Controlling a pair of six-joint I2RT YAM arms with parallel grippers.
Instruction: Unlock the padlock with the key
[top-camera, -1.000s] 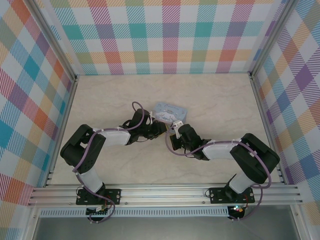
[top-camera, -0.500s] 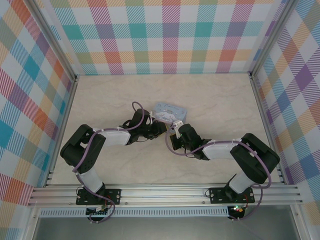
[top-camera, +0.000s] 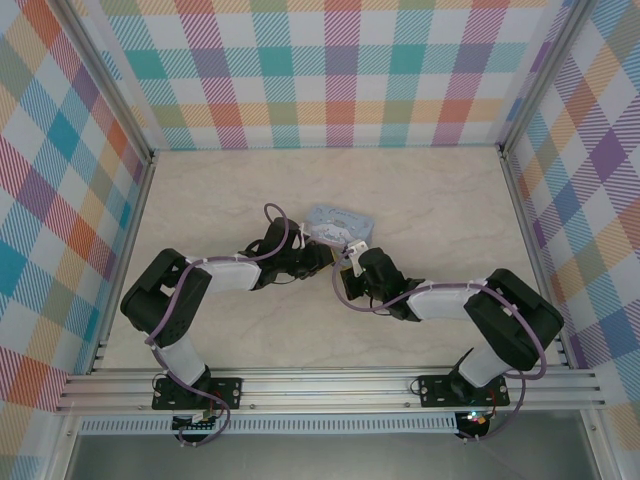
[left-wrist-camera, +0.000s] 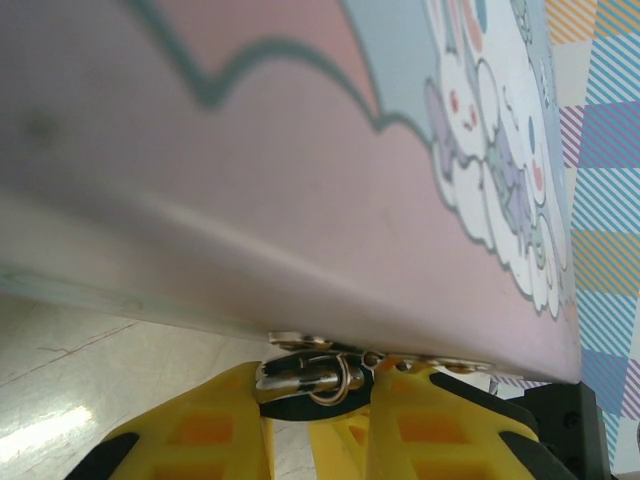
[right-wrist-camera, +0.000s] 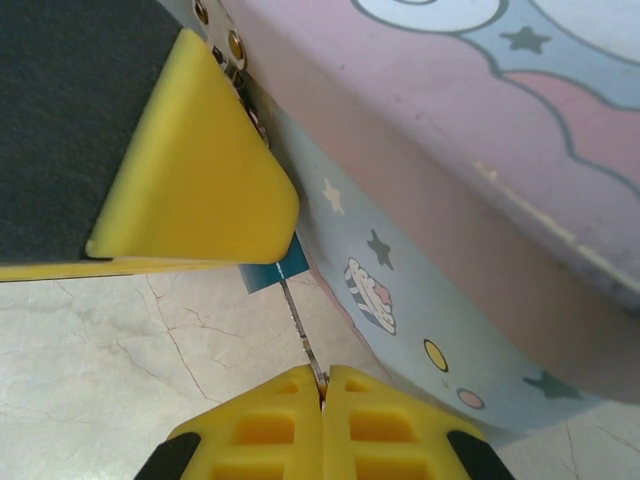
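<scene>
The left pincer (left-wrist-camera: 318, 388) had closed on the padlock (right-wrist-camera: 272, 272). In the right wrist view one of its yellow fingers (right-wrist-camera: 190, 170) covered most of the lock. Only a corner of the blue body poked out at the finger's 6 o'clock edge, hard against the side of the tin (right-wrist-camera: 450, 200).

In the left wrist view the yellow fingertips stood close together at 6 o'clock, with a small metal ring (left-wrist-camera: 335, 385) and bright fittings pinched between them right under the tin's lower rim. The blue body could not be made out there.

The right pincer (right-wrist-camera: 322, 388) was shut tight on the key (right-wrist-camera: 297, 325), its two fingertips meeting at 6 o'clock. The thin dark sliver ran from them toward 11 o'clock, its far end reaching the blue corner of the padlock. Whether it had gone into the keyhole could not be told. The key lay just beside the tin's starred wall, which stood at its 3 o'clock, above the pale marbled desk (right-wrist-camera: 120, 350).

From above, both arms met near the middle of the desk, with the tin at 12 o'clock of the two wrists.
</scene>
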